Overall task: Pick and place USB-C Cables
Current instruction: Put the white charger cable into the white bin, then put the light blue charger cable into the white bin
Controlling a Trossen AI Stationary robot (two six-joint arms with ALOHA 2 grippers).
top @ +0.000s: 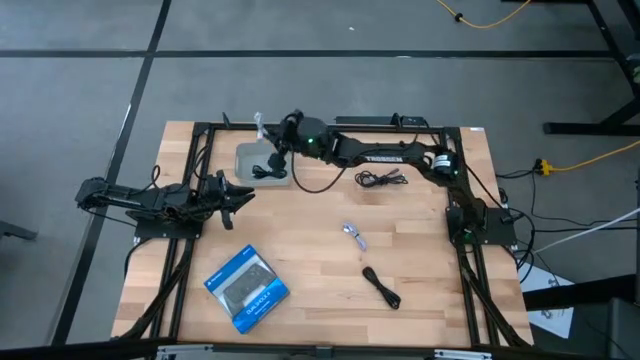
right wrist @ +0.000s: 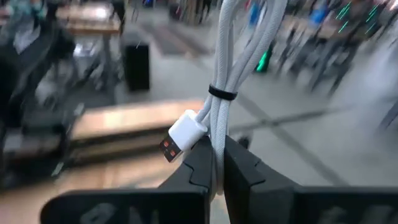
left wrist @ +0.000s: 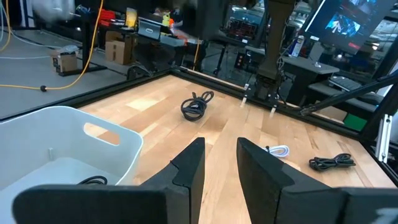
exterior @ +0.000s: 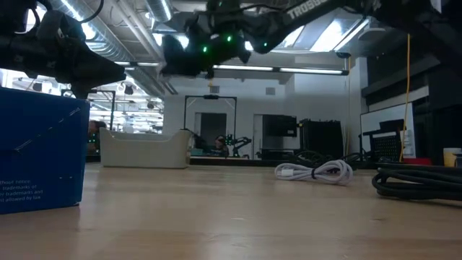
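Note:
My right gripper (top: 264,137) has reached over the far left of the table and hovers above the white bin (top: 246,158), shut on a whitish-silver USB-A cable (right wrist: 239,56). A black cable (top: 266,170) lies inside the bin. On the table rest a thin black coil (top: 380,178), a second whitish cable (top: 353,235) and a stubby black bundle (top: 381,288). My left gripper (left wrist: 221,163) is open and waits beside the bin's near side, touching nothing. My right gripper pinches the bundled white cable between its two fingers, just past the white plug (right wrist: 181,138) and below the black tie (right wrist: 222,94). The strands run on beyond the fingertips, along the fingers. The cable is lifted clear, above the bin.
A blue-and-black flat box (top: 247,288) lies at the near left of the table. Dark frame rails (top: 200,150) run along the table's sides. A yellow cable (top: 590,155) lies on the floor beyond the right edge. Bare wood (top: 320,260) shows in the table's middle.

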